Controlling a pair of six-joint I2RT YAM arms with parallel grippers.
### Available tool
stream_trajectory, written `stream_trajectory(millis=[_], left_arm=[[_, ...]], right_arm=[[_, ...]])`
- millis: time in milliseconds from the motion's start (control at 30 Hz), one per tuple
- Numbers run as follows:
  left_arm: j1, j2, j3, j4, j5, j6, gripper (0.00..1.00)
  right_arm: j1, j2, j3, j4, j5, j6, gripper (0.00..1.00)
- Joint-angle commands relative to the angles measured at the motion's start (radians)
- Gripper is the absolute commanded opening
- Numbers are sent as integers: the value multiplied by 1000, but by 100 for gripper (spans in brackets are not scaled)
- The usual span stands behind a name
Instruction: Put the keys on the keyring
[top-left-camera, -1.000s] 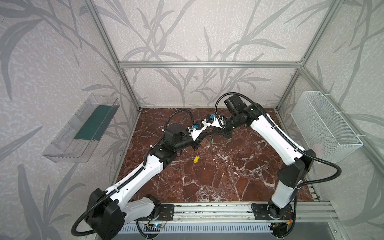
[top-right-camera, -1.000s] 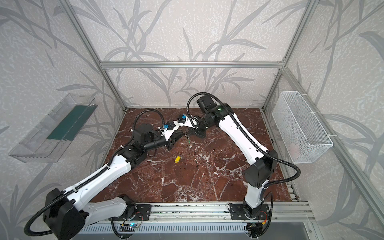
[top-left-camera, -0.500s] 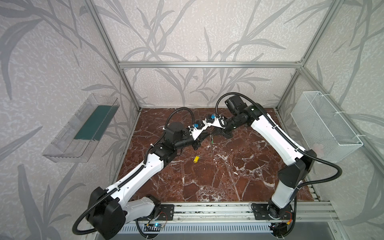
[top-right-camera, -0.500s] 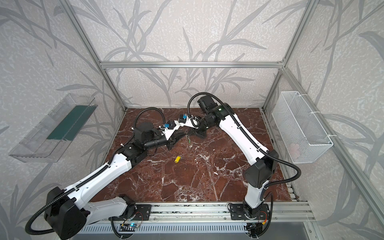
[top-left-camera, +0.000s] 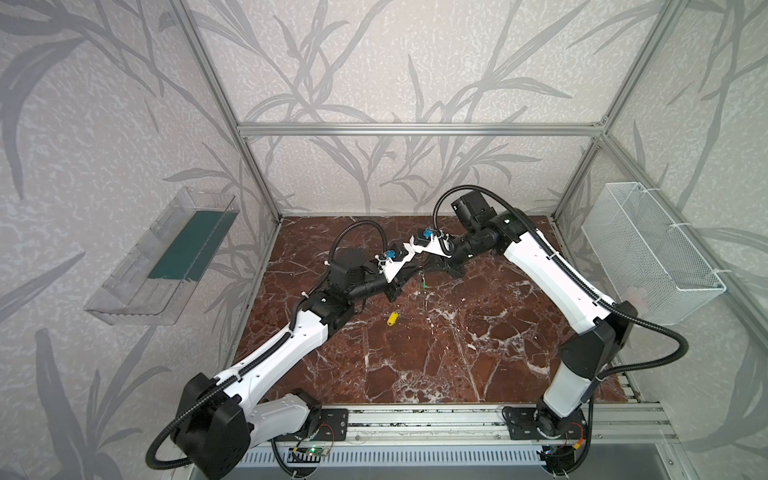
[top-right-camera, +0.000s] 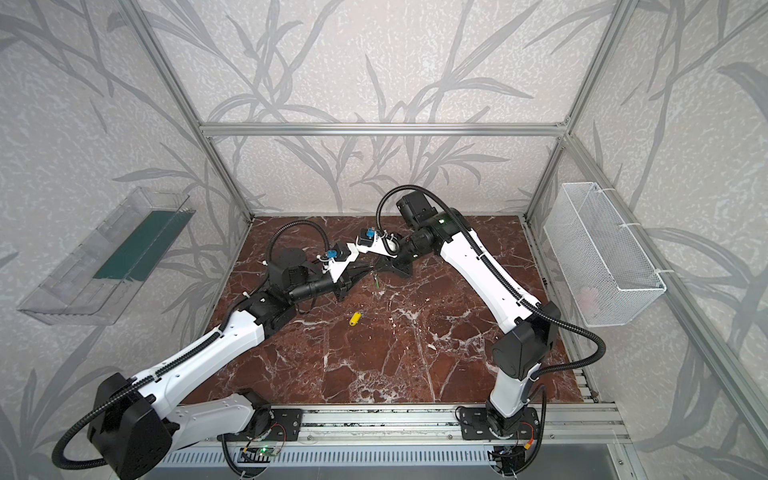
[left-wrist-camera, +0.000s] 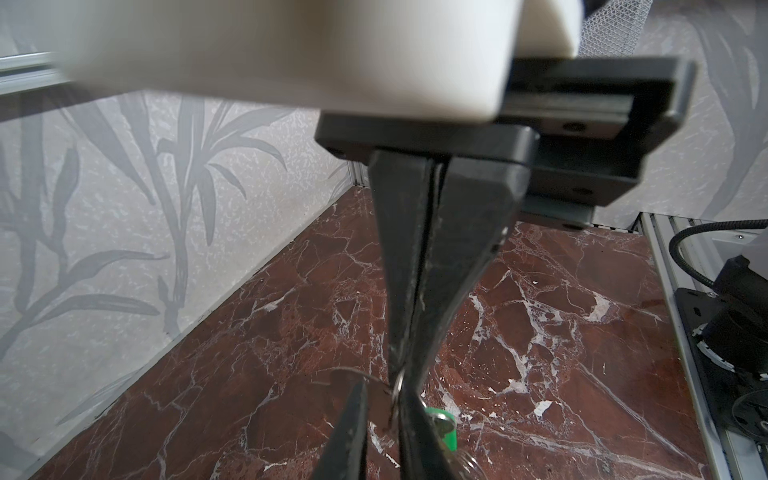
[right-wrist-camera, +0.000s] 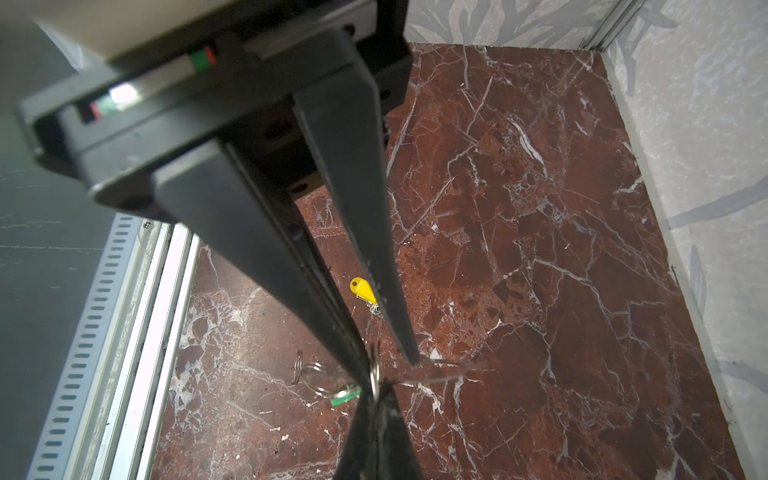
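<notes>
At the back middle of the table my two grippers meet tip to tip. My left gripper (left-wrist-camera: 401, 372) (top-left-camera: 409, 275) is partly open at a small metal ring (left-wrist-camera: 397, 384). The green key (left-wrist-camera: 444, 430) (right-wrist-camera: 345, 397) (top-left-camera: 422, 284) hangs from that ring above the table, with a few more wire rings. My right gripper (right-wrist-camera: 386, 365) (top-left-camera: 432, 268) is shut on the keyring (left-wrist-camera: 376, 399) (right-wrist-camera: 434, 372), a thin pale plate seen edge-on in the right wrist view. The yellow key (top-left-camera: 392, 318) (top-right-camera: 354, 319) (right-wrist-camera: 362, 289) lies loose on the marble (top-left-camera: 457, 353), nearer the front.
A clear plastic bin (top-left-camera: 166, 257) with a green bottom hangs on the left wall. A white wire basket (top-left-camera: 648, 253) hangs on the right wall. A metal rail (top-left-camera: 415, 419) runs along the front edge by both arm bases.
Both grippers stay close together at the ring. The left wrist has barely moved. The yellow key has not moved.
</notes>
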Motion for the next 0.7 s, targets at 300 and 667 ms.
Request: stream_trajectory(millis=[300,667], left_arm=[[-3,-46,-75,92,-10,9,15],[-3,-104,-47,-23,-29,39,15]], right_arm=[[3,-79,-31,51,-85,5,0],[3,-78,-39,49,-66,2,0]])
